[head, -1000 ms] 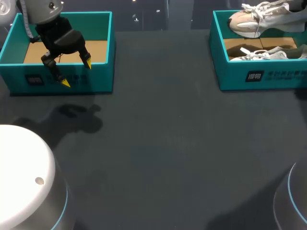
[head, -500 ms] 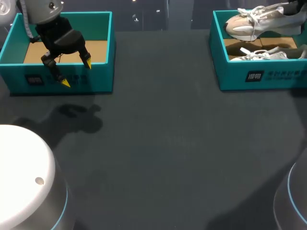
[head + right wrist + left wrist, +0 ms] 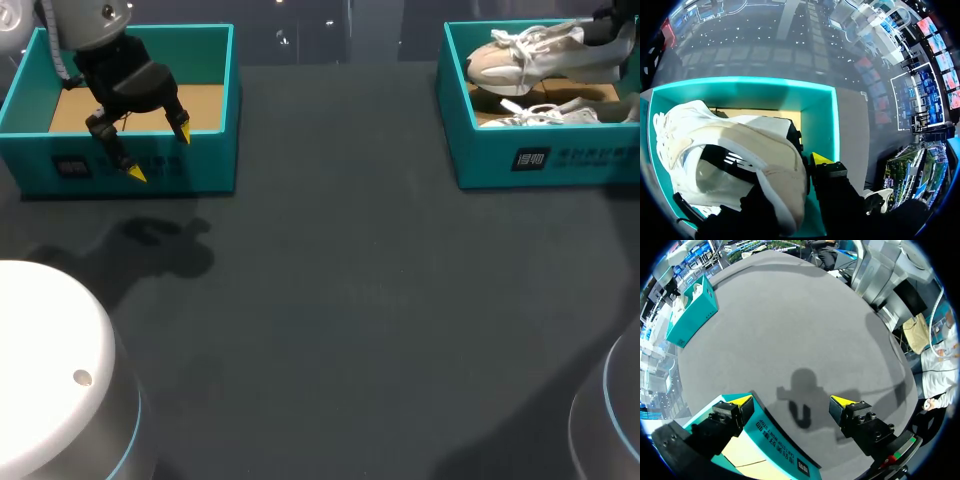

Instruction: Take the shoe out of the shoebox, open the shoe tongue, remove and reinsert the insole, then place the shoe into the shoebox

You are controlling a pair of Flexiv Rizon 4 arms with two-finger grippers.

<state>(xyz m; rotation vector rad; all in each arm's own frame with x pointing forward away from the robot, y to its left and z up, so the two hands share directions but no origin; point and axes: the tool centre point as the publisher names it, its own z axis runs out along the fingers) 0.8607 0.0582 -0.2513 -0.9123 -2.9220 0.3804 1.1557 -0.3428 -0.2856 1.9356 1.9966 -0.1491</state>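
Note:
A white and beige sneaker (image 3: 530, 55) hangs over the teal shoebox (image 3: 520, 160) at the table's far right, toe toward the middle. My right gripper (image 3: 608, 30) holds its heel at the view's edge. In the right wrist view the right gripper (image 3: 795, 162) is shut on the sneaker (image 3: 730, 150) at the heel collar. One yellow tip shows and the other is hidden behind the shoe, with the shoebox (image 3: 820, 115) below. My left gripper (image 3: 160, 150) hangs open and empty over the front wall of the other teal box (image 3: 210, 160). Its wrist view shows the left gripper (image 3: 792, 401) astride that wall (image 3: 770, 432).
A second white sneaker (image 3: 545, 112) lies on the cardboard floor inside the shoebox. The left teal box has a bare cardboard bottom (image 3: 80, 105). My arms' round bases stand at the near left (image 3: 50, 360) and near right (image 3: 610, 420). Dark tabletop (image 3: 340, 290) stretches between the boxes.
The sneaker in my right gripper has shifted left and lower in the head view. My left arm has not moved.

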